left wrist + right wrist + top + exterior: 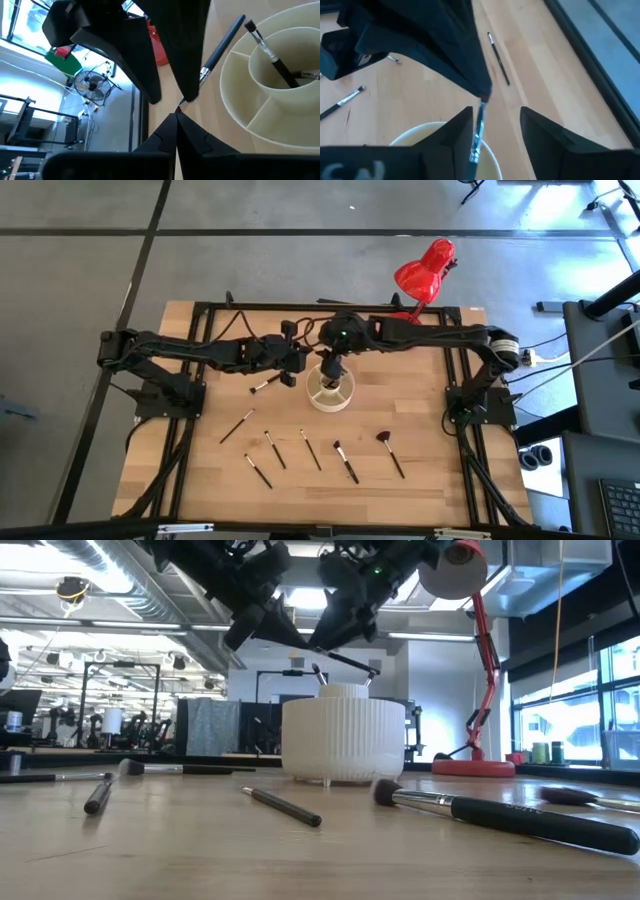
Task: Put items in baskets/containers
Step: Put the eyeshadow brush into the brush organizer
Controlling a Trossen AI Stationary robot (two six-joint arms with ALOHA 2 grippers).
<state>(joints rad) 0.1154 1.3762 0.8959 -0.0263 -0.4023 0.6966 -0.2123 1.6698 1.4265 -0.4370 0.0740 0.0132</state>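
The round cream organizer cup (pixel 331 398) stands mid-table, with at least two brushes leaning in its central cup. Both grippers hover at the cup's left rim. My left gripper (pixel 176 116) is shut on a thin dark-handled brush (pixel 221 46) with a silver ferrule. My right gripper (pixel 495 114) is open, with its fingers on either side of that same brush (pixel 478 131); whether one finger touches it, I cannot tell. Several more brushes lie flat on the table, including the reddish fan-tipped brush (pixel 389 450). My left gripper pinches the brush by its thin tip end (pixel 182 102), just past the silver ferrule, between the tips of its two shut fingers. The brush is lifted clear and slants away from the fingers, its dark handle (pixel 235 27) reaching over the cup's rim (pixel 225 95).
A red desk lamp (pixel 425 270) stands at the table's far right corner. One brush (pixel 265 384) lies just below my left gripper, and a row of brushes (pixel 311 450) lies toward the near edge. Bare wood shows to the right of the cup.
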